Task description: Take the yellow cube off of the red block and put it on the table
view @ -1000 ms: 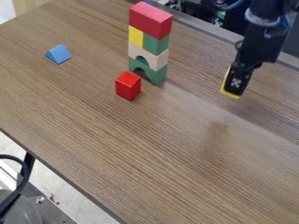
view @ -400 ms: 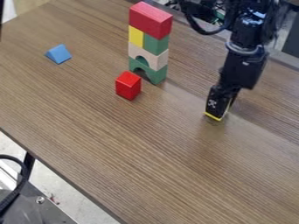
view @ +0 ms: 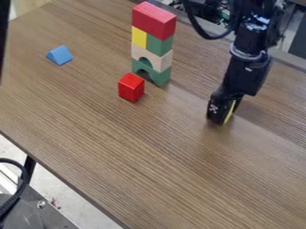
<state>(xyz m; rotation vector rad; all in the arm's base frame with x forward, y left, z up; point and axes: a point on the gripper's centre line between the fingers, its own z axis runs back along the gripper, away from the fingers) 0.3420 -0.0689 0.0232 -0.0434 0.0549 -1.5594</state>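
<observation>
The gripper (view: 221,117) hangs low over the right-centre of the table, to the right of the small red block and pointing down. A thin strip of yellow (view: 229,112) shows along its lower end; whether it is the yellow cube or part of the gripper I cannot tell. The small red block (view: 131,87) stands on the table with nothing on top. Behind it, a yellow block (view: 138,37) sits beside a green block within a stack, under a large red block (view: 154,20).
The stack's lower part is a beige arch (view: 151,56) above a green arch (view: 161,77). A blue triangular block (view: 60,55) lies at the upper left of the table (view: 119,156). A dark upright shape crosses the left edge, and cables hang near the arm.
From the right, the gripper has come down and leftward over the table, then turned a little, so the yellow strip shows differently. The dark shape has entered at the left edge. The blocks have stayed put.
</observation>
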